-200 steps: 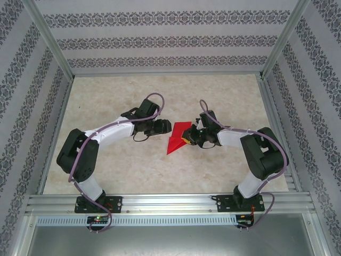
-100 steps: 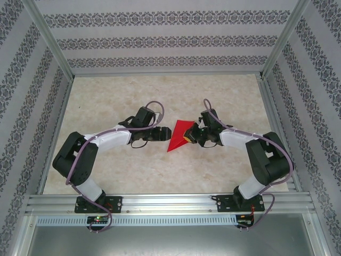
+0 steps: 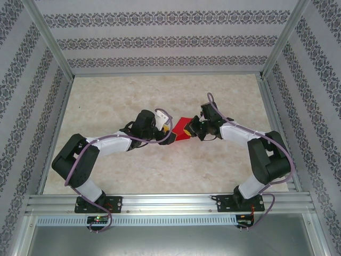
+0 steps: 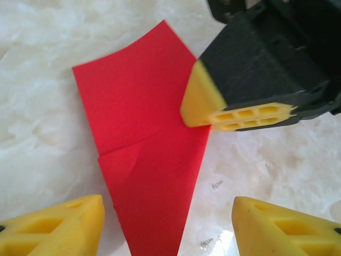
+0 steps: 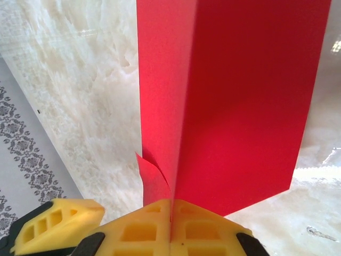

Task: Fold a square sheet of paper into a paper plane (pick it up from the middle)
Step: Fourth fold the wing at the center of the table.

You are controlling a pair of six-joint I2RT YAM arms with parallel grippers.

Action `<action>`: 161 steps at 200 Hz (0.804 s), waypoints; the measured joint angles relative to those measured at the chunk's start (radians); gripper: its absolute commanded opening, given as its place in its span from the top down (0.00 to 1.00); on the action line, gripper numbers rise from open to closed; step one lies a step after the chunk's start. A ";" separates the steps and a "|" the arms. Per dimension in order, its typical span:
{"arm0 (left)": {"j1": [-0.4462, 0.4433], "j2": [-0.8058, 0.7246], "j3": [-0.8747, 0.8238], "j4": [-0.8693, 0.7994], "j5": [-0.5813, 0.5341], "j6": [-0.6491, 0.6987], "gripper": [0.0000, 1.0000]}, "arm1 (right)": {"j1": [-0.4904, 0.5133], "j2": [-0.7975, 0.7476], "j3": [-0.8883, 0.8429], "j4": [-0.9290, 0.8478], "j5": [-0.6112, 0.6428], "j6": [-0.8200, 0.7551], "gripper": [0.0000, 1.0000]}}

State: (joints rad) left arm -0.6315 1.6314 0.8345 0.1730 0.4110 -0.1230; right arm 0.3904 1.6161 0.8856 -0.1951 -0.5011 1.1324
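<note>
Left gripper [image 4: 168, 229]: released, jaws wide apart, one finger on either side of the narrow end of the plane [image 4: 144, 138]. The plane sits at the middle of the table [image 3: 106, 101], between the two grippers. Right gripper [image 5: 171, 226]: clenched on the plane's folded edge, with a small flap curling beside its fingers. Hazard: closing the left jaws off the crease, or while the right gripper pulls, would likely buckle or tear the paper. Change from one second earlier: the left gripper has advanced from beside the plane to over it; the plane has shifted slightly away from the bases
</note>
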 measured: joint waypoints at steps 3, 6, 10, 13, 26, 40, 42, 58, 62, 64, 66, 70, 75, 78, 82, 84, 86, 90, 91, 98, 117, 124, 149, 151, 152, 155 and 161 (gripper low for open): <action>0.000 0.000 0.000 0.002 0.001 0.010 0.35 | 0.000 0.003 0.003 -0.002 -0.001 0.000 0.97; 0.000 0.001 0.000 0.003 0.004 0.019 0.35 | 0.000 0.007 0.006 -0.004 -0.002 0.000 0.97; 0.000 0.002 0.001 0.005 0.006 0.031 0.35 | 0.000 0.011 0.009 -0.008 -0.002 0.000 0.97; 0.000 0.004 0.001 0.006 0.010 0.040 0.35 | 0.000 0.013 0.011 -0.011 -0.003 0.000 0.97; -0.004 0.013 0.002 0.008 0.026 0.074 0.37 | 0.002 0.024 0.023 -0.027 -0.007 -0.001 0.97; -0.014 0.027 0.002 0.008 0.033 0.105 0.39 | 0.003 0.034 0.033 -0.043 -0.010 -0.002 0.97; -0.016 0.029 0.002 0.008 0.034 0.108 0.40 | 0.004 0.035 0.034 -0.045 -0.010 -0.002 0.97; -0.029 0.047 0.002 0.009 0.037 0.131 0.42 | 0.010 0.039 0.036 -0.056 -0.013 -0.005 0.97; -0.031 0.051 0.002 0.010 0.037 0.136 0.42 | 0.013 0.039 0.036 -0.061 -0.014 -0.005 0.97; -0.032 0.053 0.002 0.010 0.037 0.138 0.42 | 0.014 0.039 0.036 -0.061 -0.014 -0.005 0.97; -0.033 0.055 0.002 0.010 0.037 0.140 0.42 | 0.014 0.039 0.036 -0.064 -0.014 -0.005 0.97; -0.036 0.059 0.002 0.010 0.037 0.145 0.42 | 0.016 0.039 0.036 -0.068 -0.016 -0.005 0.97; -0.038 0.063 0.002 0.011 0.037 0.150 0.43 | 0.016 0.039 0.036 -0.072 -0.017 -0.006 0.97; -0.039 0.066 0.002 0.011 0.037 0.152 0.43 | 0.017 0.039 0.037 -0.075 -0.017 -0.006 0.97; -0.040 0.068 0.002 0.011 0.037 0.157 0.44 | 0.020 0.040 0.038 -0.079 -0.018 -0.007 0.97; -0.042 0.069 0.002 0.011 0.037 0.159 0.44 | 0.020 0.040 0.038 -0.081 -0.018 -0.008 0.97; -0.043 0.071 0.002 0.011 0.036 0.161 0.45 | 0.021 0.042 0.038 -0.082 -0.018 -0.008 0.97; -0.045 0.074 0.002 0.012 0.036 0.168 0.45 | 0.021 0.043 0.040 -0.085 -0.019 -0.008 0.97; -0.045 0.074 0.002 0.012 0.036 0.168 0.45 | 0.021 0.044 0.040 -0.087 -0.019 -0.008 0.97; -0.050 0.079 0.002 0.012 0.033 0.177 0.46 | 0.022 0.048 0.043 -0.090 -0.022 -0.008 0.97; -0.063 0.089 0.002 0.013 0.021 0.203 0.49 | 0.022 0.051 0.049 -0.098 -0.025 -0.008 0.96; -0.067 0.094 0.002 0.013 0.018 0.211 0.50 | 0.022 0.051 0.049 -0.098 -0.025 -0.008 0.96; -0.077 0.106 0.002 0.014 0.002 0.231 0.52 | 0.022 0.051 0.051 -0.105 -0.026 -0.008 0.96; -0.077 0.107 0.002 0.014 0.000 0.233 0.52 | 0.022 0.051 0.051 -0.105 -0.026 -0.008 0.96; -0.078 0.108 0.002 0.014 -0.001 0.233 0.52 | 0.022 0.052 0.051 -0.105 -0.026 -0.008 0.96; -0.079 0.110 0.002 0.014 -0.005 0.237 0.53 | 0.022 0.052 0.051 -0.106 -0.027 -0.008 0.96; -0.083 0.113 0.002 0.015 -0.011 0.240 0.54 | 0.022 0.053 0.051 -0.106 -0.028 -0.008 0.96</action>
State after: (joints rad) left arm -0.7143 1.7447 0.8360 0.1879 0.3996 0.1169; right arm 0.4126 1.6695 0.9363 -0.3008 -0.5293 1.1244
